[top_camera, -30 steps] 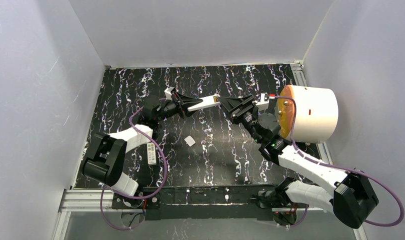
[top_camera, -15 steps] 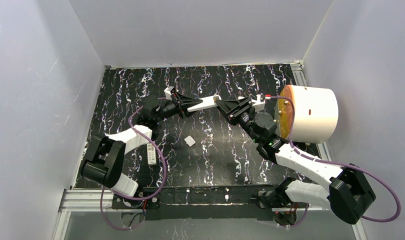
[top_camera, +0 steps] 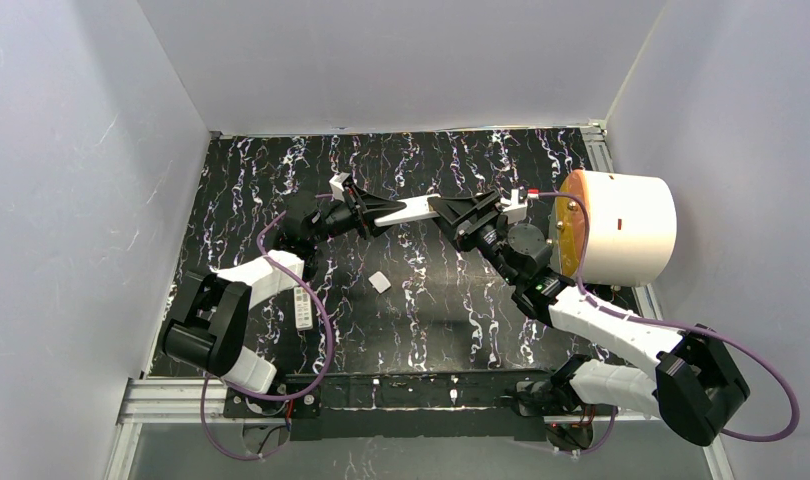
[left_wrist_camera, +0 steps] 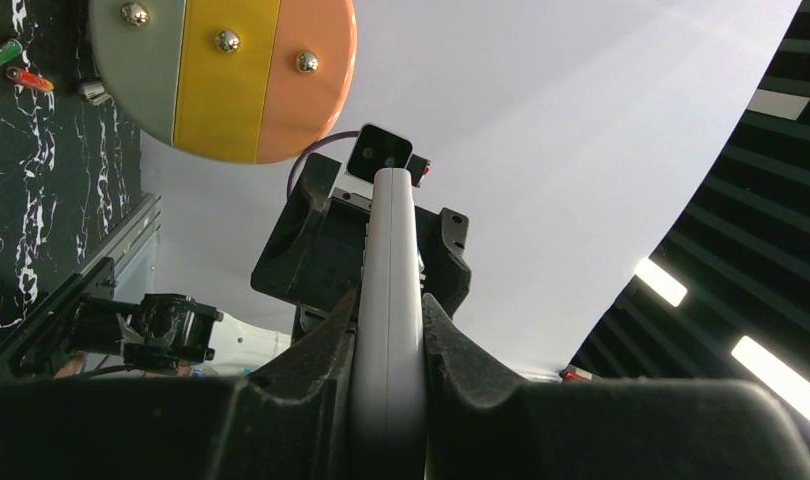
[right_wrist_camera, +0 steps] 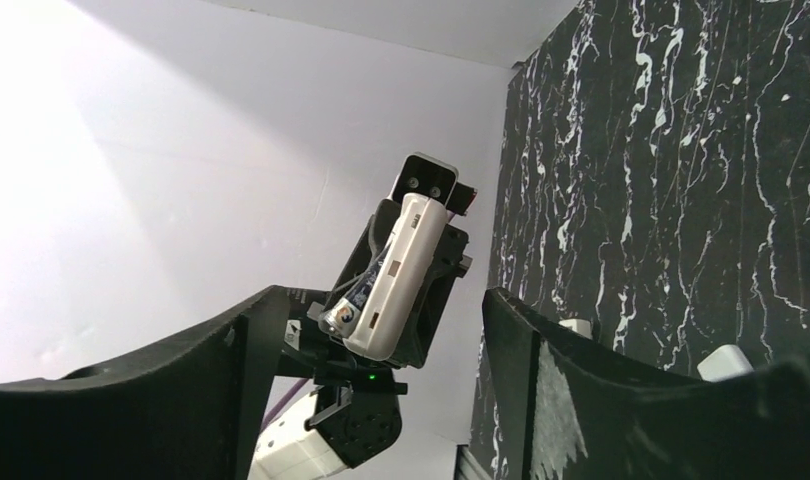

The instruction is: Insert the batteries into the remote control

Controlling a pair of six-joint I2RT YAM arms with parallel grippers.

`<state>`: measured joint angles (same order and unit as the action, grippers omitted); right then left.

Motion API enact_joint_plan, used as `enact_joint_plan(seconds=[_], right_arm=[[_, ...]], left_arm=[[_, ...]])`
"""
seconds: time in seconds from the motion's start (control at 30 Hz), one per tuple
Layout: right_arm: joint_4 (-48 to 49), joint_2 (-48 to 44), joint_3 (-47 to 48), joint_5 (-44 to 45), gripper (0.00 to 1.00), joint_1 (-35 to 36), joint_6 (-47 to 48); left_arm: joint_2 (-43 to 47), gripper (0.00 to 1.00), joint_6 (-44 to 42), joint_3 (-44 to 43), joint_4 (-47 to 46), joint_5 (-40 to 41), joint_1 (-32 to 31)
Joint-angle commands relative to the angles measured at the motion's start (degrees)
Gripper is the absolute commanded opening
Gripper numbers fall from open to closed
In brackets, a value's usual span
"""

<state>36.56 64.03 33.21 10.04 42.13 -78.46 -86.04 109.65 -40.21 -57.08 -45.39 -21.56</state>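
Note:
My left gripper (top_camera: 374,211) is shut on the white remote control (top_camera: 409,207), holding it above the table with its free end pointing right. In the left wrist view the remote (left_wrist_camera: 389,260) is clamped between both fingers of the gripper (left_wrist_camera: 389,312). From the right wrist, the remote's (right_wrist_camera: 401,270) open back shows one dark battery (right_wrist_camera: 359,297) with a yellowish end lying in the compartment. My right gripper (top_camera: 440,208) is open at the remote's free end. Its fingers (right_wrist_camera: 211,370) are wide apart and hold nothing. Small green and red cylinders (left_wrist_camera: 17,65) lie on the table by the drum.
A large white drum (top_camera: 626,226) with an orange, yellow and grey face (left_wrist_camera: 221,70) lies on its side at the right. A small white cover (top_camera: 380,282) and a white strip with buttons (top_camera: 303,307) lie on the black marbled table (top_camera: 431,320). White walls enclose the sides.
My right arm has barely moved, opening its fingers slightly wider at the remote's free end. The left gripper still holds the remote in about the same place.

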Motion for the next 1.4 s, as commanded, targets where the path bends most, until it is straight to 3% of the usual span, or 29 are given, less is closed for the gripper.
enact_joint_plan(seconds=[0.0, 0.1, 0.77, 0.93, 1.0, 1.1, 1.2, 1.37], right_arm=[[4.32, -0.71, 0.44, -0.01, 0.82, -0.11, -0.36], [4.08, -1.03, 0.26, 0.32, 0.82, -0.12, -0.57], [-0.25, 2.56, 2.62, -1.46, 0.36, -0.95, -3.61], [-0.8, 3.72, 3.37, -2.78, 0.31, -1.06, -3.65], [-0.68, 3.61, 3.25, -3.08, 0.35, -1.14, -3.52], [-0.34, 2.42, 2.61, -3.45, 0.68, -1.42, -2.49], [1.22, -0.05, 1.02, -3.96, 0.87, -1.84, 0.07], [3.34, -3.53, -1.54, -8.29, 0.88, -4.45, 2.83]], left_arm=[[2.15, 0.0, -1.1, -0.49, -2.16, -1.08, 0.03], [2.1, 0.0, -1.16, -0.5, -2.11, -1.06, 0.03], [4.38, 0.0, -3.94, -0.99, -2.16, -4.5, 0.0], [4.48, 0.0, -4.99, -1.89, -2.16, -4.97, 0.01], [4.39, 0.0, -5.99, -2.41, -2.15, -4.93, -0.04], [4.18, 0.0, -8.97, -3.08, -0.96, -4.88, 0.13], [4.0, 0.0, -12.87, -3.21, 1.35, -5.02, 0.75], [3.07, 0.0, -17.44, -4.07, 2.06, -8.12, 3.28]])
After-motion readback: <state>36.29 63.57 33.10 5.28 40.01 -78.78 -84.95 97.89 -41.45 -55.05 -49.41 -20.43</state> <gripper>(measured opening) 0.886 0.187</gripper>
